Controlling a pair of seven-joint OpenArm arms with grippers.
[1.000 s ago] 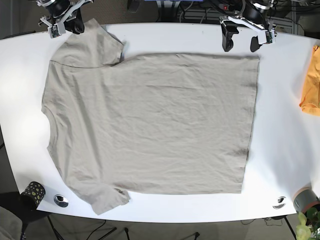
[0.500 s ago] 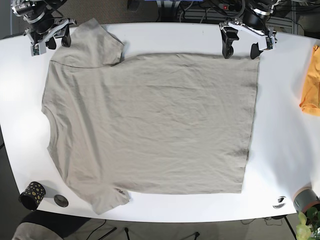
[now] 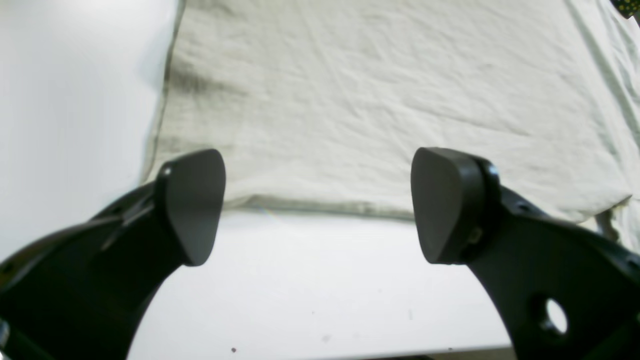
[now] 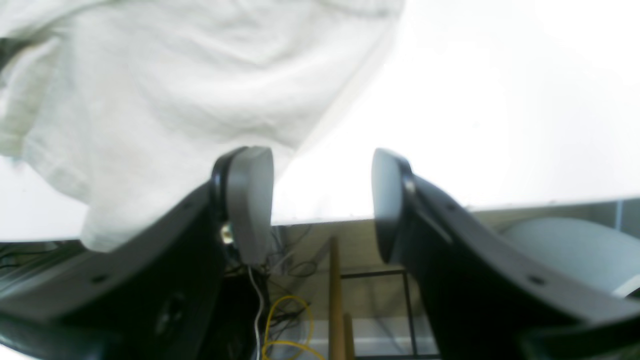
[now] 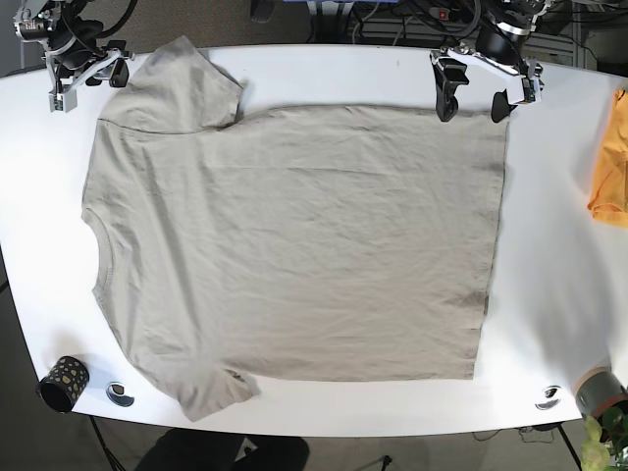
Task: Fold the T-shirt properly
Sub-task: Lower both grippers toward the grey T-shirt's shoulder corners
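The T-shirt (image 5: 294,245) lies lengthwise across the desk (image 5: 559,245), its hem corner just ahead of the released, empty left gripper (image 5: 476,88), nearer than the released right gripper (image 5: 83,78).

orange cloth (image 5: 612,167) cut off at right edge

Bright, even light fills the top view. The table (image 5: 549,245) glares white around three o'clock in the right wrist view, which looks soft and blurry, maybe out of focus. Shadows are faint.

Black curved tool (image 3: 317,205) fingers, rounded pads (image 3: 192,200)
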